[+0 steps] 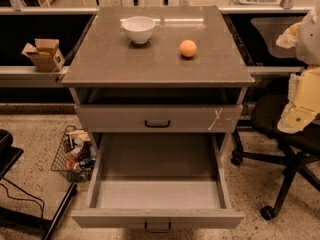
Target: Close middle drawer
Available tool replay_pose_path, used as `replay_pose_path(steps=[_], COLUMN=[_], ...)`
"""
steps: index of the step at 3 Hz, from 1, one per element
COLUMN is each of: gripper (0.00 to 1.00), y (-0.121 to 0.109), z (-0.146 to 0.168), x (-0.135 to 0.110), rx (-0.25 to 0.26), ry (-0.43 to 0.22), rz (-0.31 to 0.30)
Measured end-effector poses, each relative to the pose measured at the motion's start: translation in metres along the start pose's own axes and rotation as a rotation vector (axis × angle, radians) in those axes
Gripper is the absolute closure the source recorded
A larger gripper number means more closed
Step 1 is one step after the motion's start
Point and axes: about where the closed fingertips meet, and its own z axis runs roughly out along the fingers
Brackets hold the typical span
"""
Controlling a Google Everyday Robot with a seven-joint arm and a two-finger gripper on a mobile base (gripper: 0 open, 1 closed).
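Observation:
The middle drawer (157, 218) of the grey cabinet is pulled far out toward me. Its long grey tray (157, 191) is empty, and its small black bow handle (157, 227) sits at the centre of the plain front, at the bottom edge of the view. Above it, the drawer with a pale cross-shaped mark (218, 118) stands slightly out. My gripper (296, 118) is at the right edge of the view on the pale arm, level with the upper drawer and well to the right of the cabinet, touching nothing.
A white bowl (138, 29) and an orange (188, 48) sit on the countertop (110, 64). A black office chair (287, 149) stands at the right. A wire basket (75, 154) of items is on the floor at the left. A cardboard box (44, 54) rests on a ledge.

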Motion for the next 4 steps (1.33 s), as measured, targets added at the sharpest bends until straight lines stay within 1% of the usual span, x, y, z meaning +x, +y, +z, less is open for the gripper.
replay_pose_path(steps=[1, 2, 3, 4], gripper=[0.00, 0.00, 0.00, 0.00], y=[0.000, 0.007, 0.028, 0.060], z=[0.000, 0.012, 0.039, 0.093], x=[0.000, -0.006, -0.004, 0.020], rx=[0.000, -0.008, -0.027, -0.057], ry=[0.000, -0.014, -0.064, -0.106], rz=[0.000, -0.006, -0.009, 0.043])
